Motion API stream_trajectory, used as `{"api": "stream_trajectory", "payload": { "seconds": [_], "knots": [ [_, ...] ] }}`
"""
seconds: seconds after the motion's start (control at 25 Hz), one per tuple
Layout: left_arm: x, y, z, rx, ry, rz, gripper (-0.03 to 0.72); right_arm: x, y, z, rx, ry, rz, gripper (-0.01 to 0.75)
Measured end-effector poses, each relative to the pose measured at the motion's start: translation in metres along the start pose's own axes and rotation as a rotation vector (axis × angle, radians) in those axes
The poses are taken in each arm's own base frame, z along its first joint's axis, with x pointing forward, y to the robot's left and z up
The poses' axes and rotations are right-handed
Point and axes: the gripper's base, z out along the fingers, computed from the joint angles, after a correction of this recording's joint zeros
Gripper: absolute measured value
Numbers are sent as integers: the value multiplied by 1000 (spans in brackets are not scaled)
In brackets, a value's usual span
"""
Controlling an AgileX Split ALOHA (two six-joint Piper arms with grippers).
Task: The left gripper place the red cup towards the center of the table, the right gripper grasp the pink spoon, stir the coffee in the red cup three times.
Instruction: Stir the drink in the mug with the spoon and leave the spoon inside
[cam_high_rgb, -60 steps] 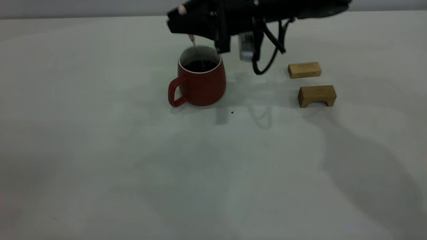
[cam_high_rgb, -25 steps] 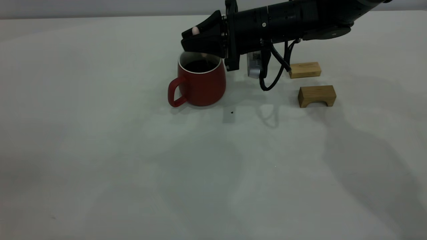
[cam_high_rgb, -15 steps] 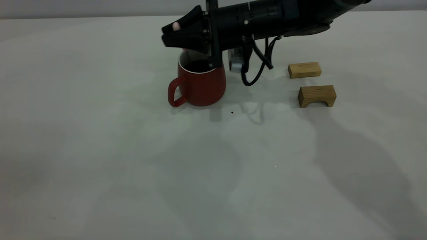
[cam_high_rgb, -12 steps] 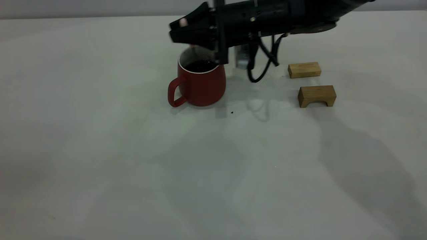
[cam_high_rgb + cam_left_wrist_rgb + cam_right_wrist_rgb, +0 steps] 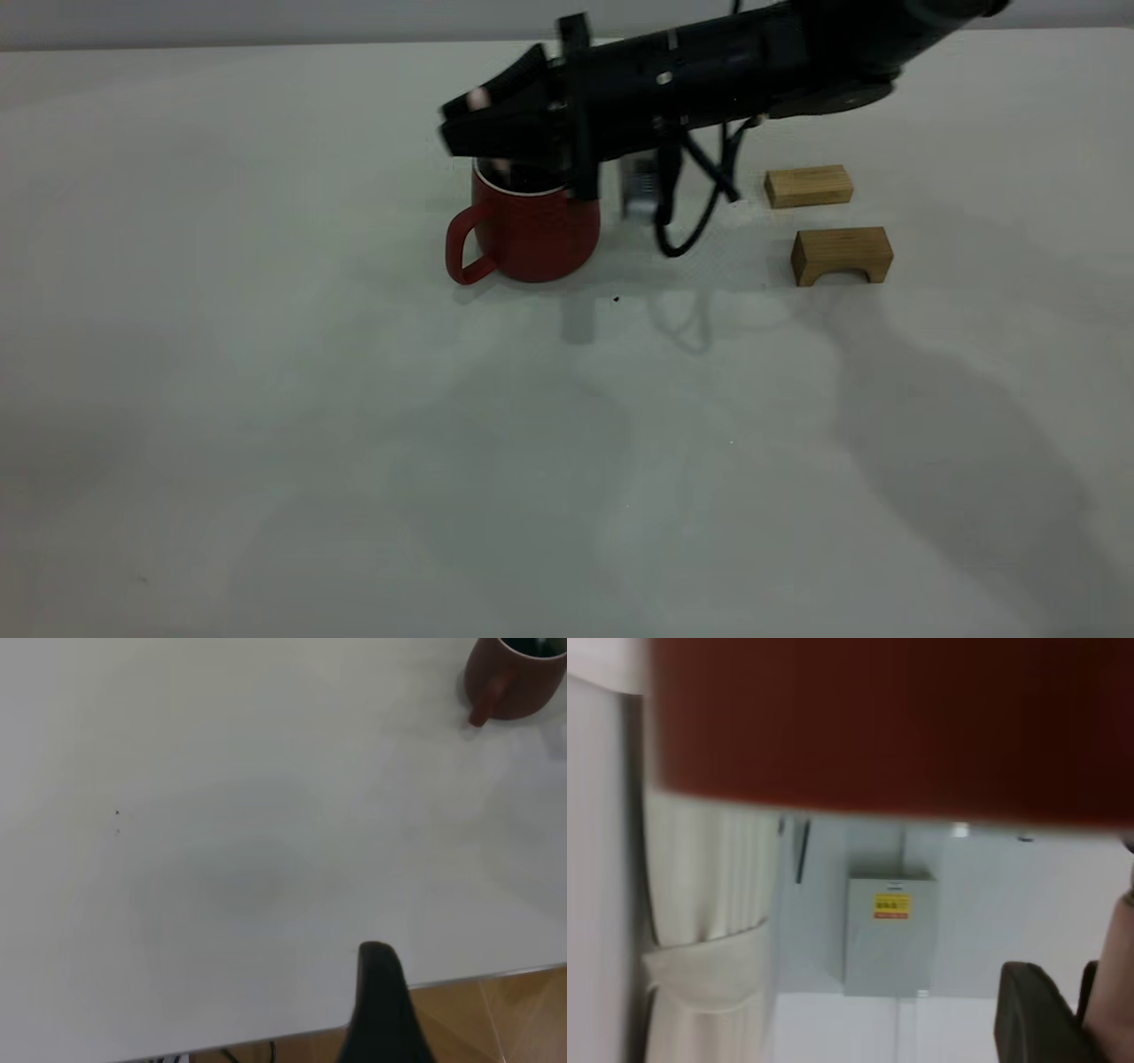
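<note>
Your right gripper (image 5: 469,120) is hovering w/ fingers clamped on the pink spoon (image 5: 478,98), handle tip poking out above them. The red cup (image 5: 530,229) is sitting directly beneath the fingertips, rim nearly touching them. Your left gripper (image 5: 381,1010) is parked well away from the cup; can't tell its finger state.

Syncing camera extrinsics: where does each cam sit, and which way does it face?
Exterior: off the rig, facing the arms across the table; shows the right gripper over the red cup, plus two wooden blocks.
Left wrist: on the parked left arm, looking down across the table edge; one dark finger shows, cup at the far corner.
Right wrist: pressed near the cup wall, facing the room; finger shows.
Shared: the red cup.
</note>
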Motion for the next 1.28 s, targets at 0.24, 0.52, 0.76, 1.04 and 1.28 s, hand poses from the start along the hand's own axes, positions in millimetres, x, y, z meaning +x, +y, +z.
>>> {"api": "stream_trajectory", "payload": {
  "seconds": [0.24, 0.52, 0.76, 1.04, 1.28],
  "knots": [
    [0, 0, 0, 0, 0, -1, 586, 0, 17, 4, -25, 23, -115, 122],
    [0, 0, 0, 0, 1, -1, 586, -12, 24, -26, -77, -7, -105, 122],
    [0, 0, 0, 0, 1, -1, 586, -8, 11, -23, -45, -1, -49, 122],
    [0, 0, 0, 0, 1, -1, 586, -2, 4, 14, -3, 1, 58, 122],
    [0, 0, 0, 0, 1, 0, 586, -8, 9, 5, -10, 21, 93, 122]
  ]
}}
